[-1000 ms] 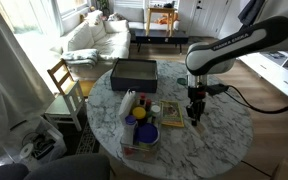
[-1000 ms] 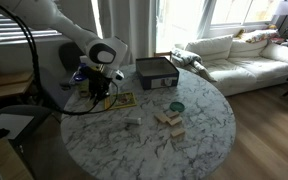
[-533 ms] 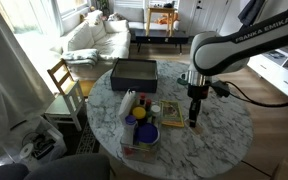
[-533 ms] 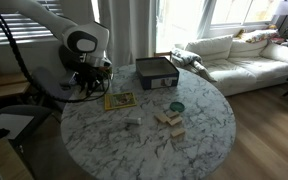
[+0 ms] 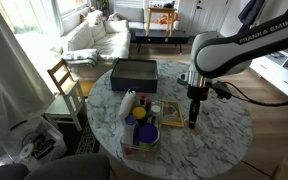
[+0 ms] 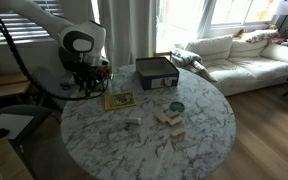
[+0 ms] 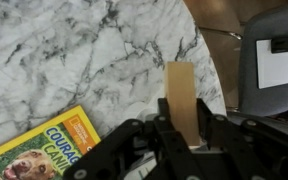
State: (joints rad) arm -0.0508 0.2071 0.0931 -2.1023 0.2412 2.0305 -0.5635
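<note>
- Where the wrist view looks down past the gripper, the jaws are closed onto a wooden block, one pad on each long side; the block stands out lengthwise beyond the fingertips.
- Far end of block points at the marble table, close to its curved edge. Cannot tell whether that end touches the top.
- Just beside the jaws, lower left of the wrist view: corner of a yellow book, lying flat on the marble, apart from the block.
- Beyond the table edge, upper right of the wrist view: a grey chair seat with a white sheet of paper on it.
- In an exterior view the gripper hangs upright over the table, with the book near its side.
- Farther in on the table: a blue cup and a cluster of small items near it, too small to name.
- In an exterior view, a green bowl and a small stack of wooden pieces sit mid-table, well apart from the gripper.
- Far side of table: a dark box.
- Beyond the table: a wooden chair, then a white sofa.
</note>
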